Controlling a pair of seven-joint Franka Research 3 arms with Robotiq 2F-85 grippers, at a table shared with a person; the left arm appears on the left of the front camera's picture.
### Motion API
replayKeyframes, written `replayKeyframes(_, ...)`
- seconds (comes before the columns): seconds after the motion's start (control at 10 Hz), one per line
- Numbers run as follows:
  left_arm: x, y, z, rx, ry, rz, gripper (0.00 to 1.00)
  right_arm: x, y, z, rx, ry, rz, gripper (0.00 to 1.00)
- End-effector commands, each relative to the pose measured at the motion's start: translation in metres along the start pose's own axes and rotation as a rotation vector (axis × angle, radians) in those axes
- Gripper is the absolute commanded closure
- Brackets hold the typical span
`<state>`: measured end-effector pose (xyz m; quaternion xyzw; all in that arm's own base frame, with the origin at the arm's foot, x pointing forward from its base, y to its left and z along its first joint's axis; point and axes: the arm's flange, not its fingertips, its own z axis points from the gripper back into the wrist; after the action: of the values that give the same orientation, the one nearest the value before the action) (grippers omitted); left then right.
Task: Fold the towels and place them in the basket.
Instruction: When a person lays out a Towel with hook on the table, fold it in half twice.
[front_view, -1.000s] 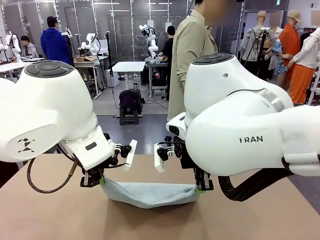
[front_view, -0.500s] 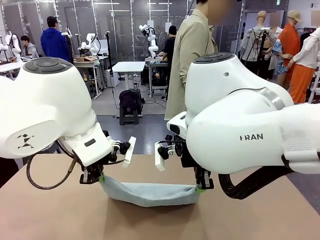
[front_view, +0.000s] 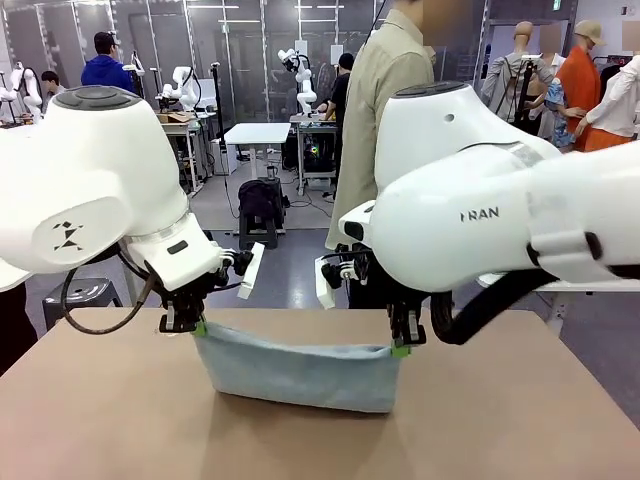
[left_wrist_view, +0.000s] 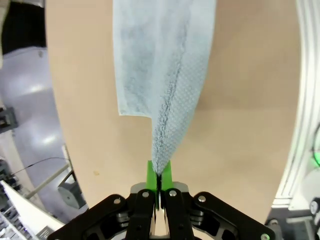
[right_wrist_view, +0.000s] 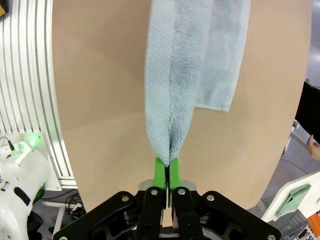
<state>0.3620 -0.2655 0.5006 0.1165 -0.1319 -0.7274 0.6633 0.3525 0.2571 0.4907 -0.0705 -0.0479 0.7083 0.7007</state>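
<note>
Front view: towel hangs slack between both grippers, left gripper clamped on its 9 o'clock top corner, right gripper on its 3 o'clock corner, lower edge apparently brushing the table. Soft, light, limp terry; corners look the surest holds.

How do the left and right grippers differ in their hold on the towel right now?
The left gripper pinches the towel's left top corner; the right gripper pinches the right one. The left gripper sits higher than the right gripper, so the top edge slopes down toward the right. Both are shut on the towel, which hangs between them.
</note>
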Motion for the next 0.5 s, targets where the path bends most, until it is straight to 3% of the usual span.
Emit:
replayKeyframes(0.0, -0.006, 0.021, -0.003, -0.038, 0.015, 0.002, 0.96, -0.004, -0.024, -0.003, 0.022, 0.021, 0.023, 0.96)
replayKeyframes(0.4, -0.022, 0.048, -0.018, -0.091, 0.016, 0.016, 0.96, -0.013, -0.054, -0.012, 0.050, 0.015, 0.031, 0.96)
